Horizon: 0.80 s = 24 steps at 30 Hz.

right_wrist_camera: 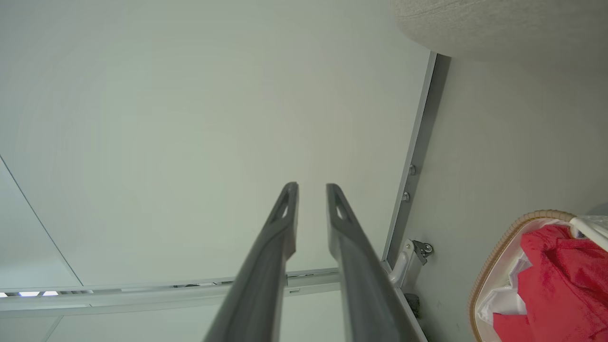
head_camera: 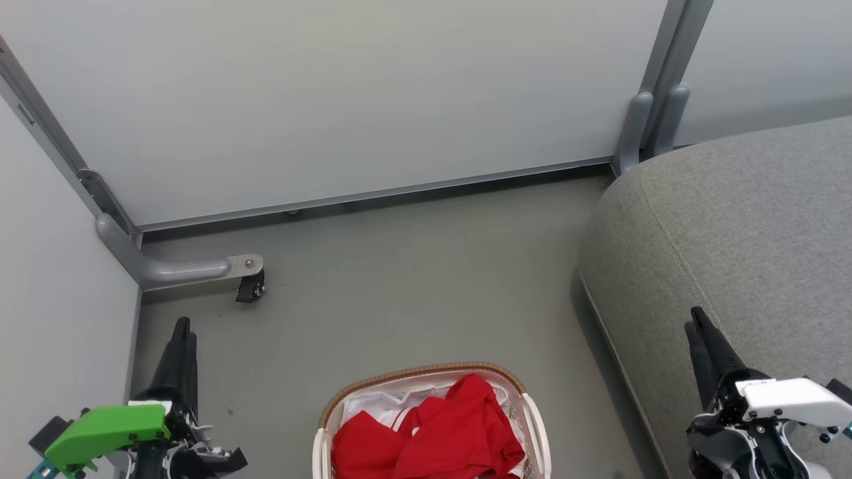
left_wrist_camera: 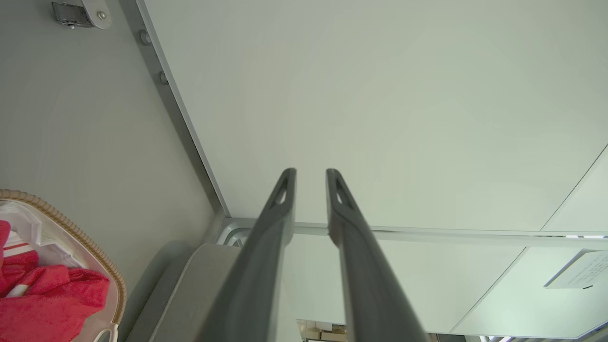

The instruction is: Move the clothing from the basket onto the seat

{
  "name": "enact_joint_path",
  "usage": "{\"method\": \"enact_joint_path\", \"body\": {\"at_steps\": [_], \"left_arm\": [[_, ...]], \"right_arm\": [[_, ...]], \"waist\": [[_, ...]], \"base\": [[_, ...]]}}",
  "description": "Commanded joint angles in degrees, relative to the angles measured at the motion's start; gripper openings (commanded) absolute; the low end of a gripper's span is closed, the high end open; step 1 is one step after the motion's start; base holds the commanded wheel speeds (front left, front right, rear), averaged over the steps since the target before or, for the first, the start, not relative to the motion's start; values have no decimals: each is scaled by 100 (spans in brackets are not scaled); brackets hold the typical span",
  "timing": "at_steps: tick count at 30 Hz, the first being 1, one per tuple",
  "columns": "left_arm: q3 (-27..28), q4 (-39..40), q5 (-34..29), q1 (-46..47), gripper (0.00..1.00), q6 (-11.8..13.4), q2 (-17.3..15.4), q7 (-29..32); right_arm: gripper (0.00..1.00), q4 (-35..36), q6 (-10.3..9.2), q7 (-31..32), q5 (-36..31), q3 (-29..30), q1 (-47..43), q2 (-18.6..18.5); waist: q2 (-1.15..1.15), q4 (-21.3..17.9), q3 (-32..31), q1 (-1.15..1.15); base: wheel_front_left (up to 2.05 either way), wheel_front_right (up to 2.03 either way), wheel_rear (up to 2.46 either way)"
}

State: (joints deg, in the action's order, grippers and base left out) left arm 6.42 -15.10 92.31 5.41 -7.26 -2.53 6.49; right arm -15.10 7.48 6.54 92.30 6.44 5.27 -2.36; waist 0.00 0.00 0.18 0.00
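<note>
I saw bright, even light and no glare. The seat (head_camera: 732, 233) threw a soft shadow on the floor (head_camera: 399, 286).

Bare grey floor (head_camera: 413, 279) gives open passage between the basket (head_camera: 399, 374) and the partition wall (head_camera: 373, 100). The basket's mouth is open from above, with red clothing (head_camera: 459, 432) heaped near its rim. The seat (head_camera: 745, 233) bulks close on the right, with a narrow strip of floor between. On the left, a side panel (head_camera: 53, 266) and a castered partition foot (head_camera: 200, 268) hem in the left gripper (head_camera: 182, 327).
</note>
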Motion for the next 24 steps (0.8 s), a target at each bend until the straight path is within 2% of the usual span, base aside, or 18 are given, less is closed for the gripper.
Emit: {"method": "enact_joint_path", "body": {"at_steps": [1,15,24], "left_arm": [[-10,-20,-2,-21,100,1,3,-5],[-470,-46,-213,-92,100,-2,5,-372],[-511,58,-771,-81,100,-5,-2,-598]], "right_arm": [[100,-23,0,-6,-2,-6,-18,8],[100,-139,-1,-372,-340,-56,-118,14],[100,1,0,-601,-1257,120,-109,2]], "waist": [[0,0,0,0],[0,3,13,0],[0,10,30,0]], "base": [[0,0,0],[0,0,0],[0,0,0]]}}
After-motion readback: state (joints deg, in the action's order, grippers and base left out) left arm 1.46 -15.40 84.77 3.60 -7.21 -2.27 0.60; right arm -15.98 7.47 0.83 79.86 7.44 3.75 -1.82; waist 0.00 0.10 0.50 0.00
